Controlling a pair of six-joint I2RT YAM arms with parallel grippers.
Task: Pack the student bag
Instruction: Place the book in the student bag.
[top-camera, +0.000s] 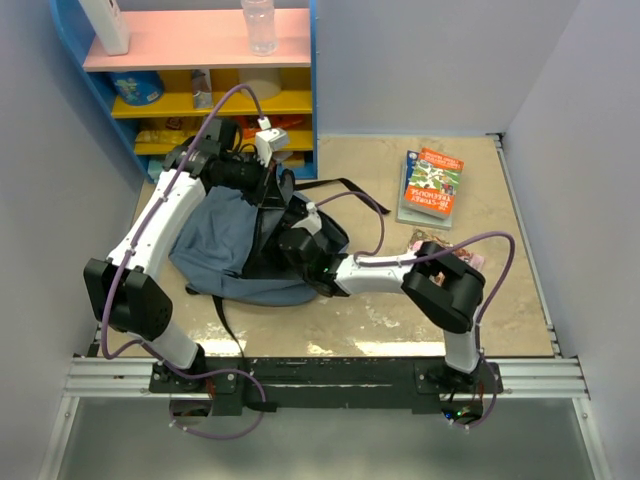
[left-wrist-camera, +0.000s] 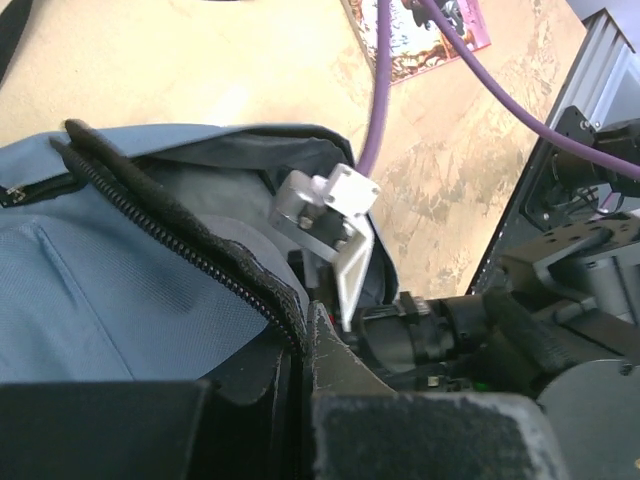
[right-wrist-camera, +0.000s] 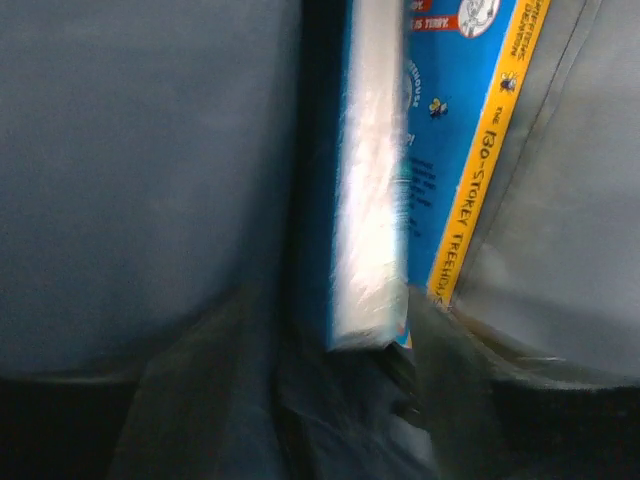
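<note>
The slate-blue student bag (top-camera: 222, 245) lies on the table left of centre, its mouth facing right. My left gripper (top-camera: 268, 178) is at the bag's far rim. In the left wrist view my left gripper (left-wrist-camera: 305, 322) is shut on the black zipper edge (left-wrist-camera: 190, 250) and holds the mouth open. My right gripper (top-camera: 296, 238) reaches into the opening. In the right wrist view my right gripper (right-wrist-camera: 372, 362) is open at a blue book (right-wrist-camera: 440, 150) with a yellow spine, deep between the grey lining walls (right-wrist-camera: 140, 170). The fingers show dark and blurred.
A stack of books (top-camera: 430, 186) lies on the table at the back right, with small items (top-camera: 440, 245) nearer. A blue shelf unit (top-camera: 200, 75) with a bottle (top-camera: 258, 25) stands at the back left. A black strap (top-camera: 345, 185) trails from the bag. Walls close both sides.
</note>
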